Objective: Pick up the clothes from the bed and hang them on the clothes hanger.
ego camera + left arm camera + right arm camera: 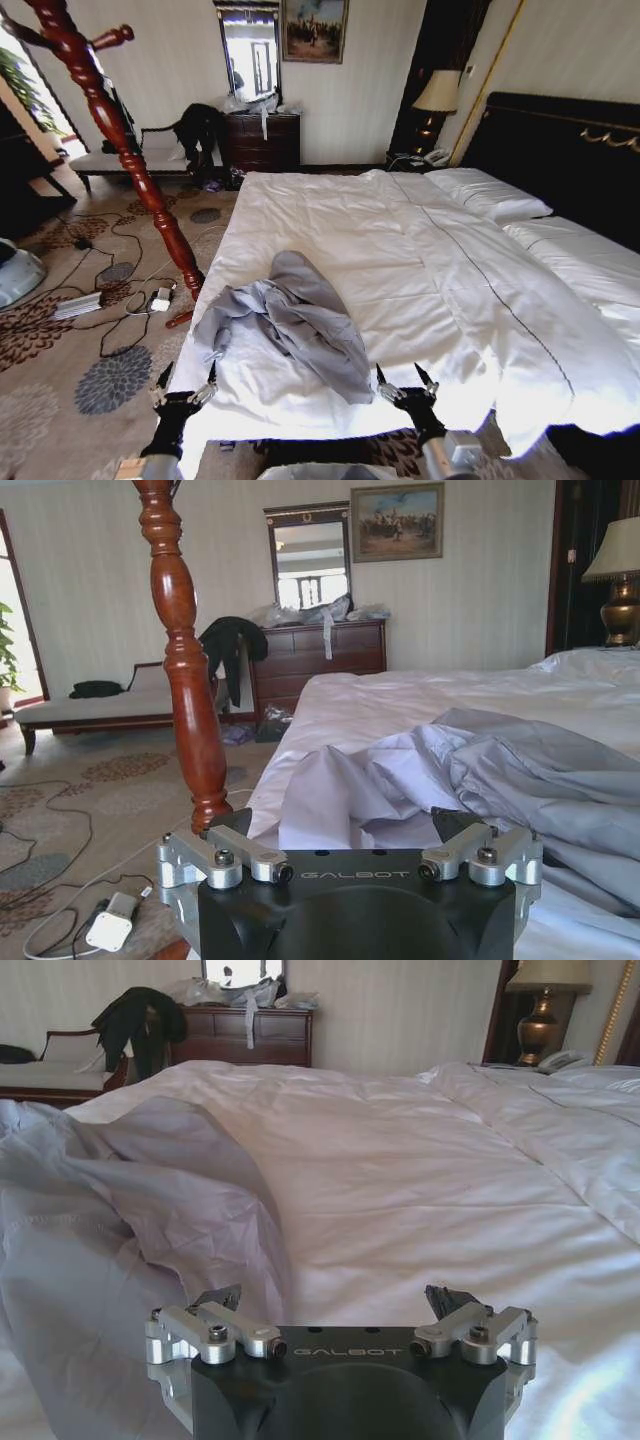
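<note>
At foot of bed (400,240), grey-blue shirt (300,320) lies crumpled on white duvet, toward robot's left half, sleeve trailing to near edge. Left gripper (185,382) hovers at bed's near edge just beside shirt's lower sleeve, fingers spread wide, grasping nothing. Right gripper (407,382) hovers at near edge just beside shirt's hem, likewise spread, empty. Turned red-brown wooden post (120,140) stands on carpet beside bed, left of shirt. Dark dresser (262,140) against far wall

Head camera high above bed (420,260), wrist cameras low, shared shirt (290,320)
</note>
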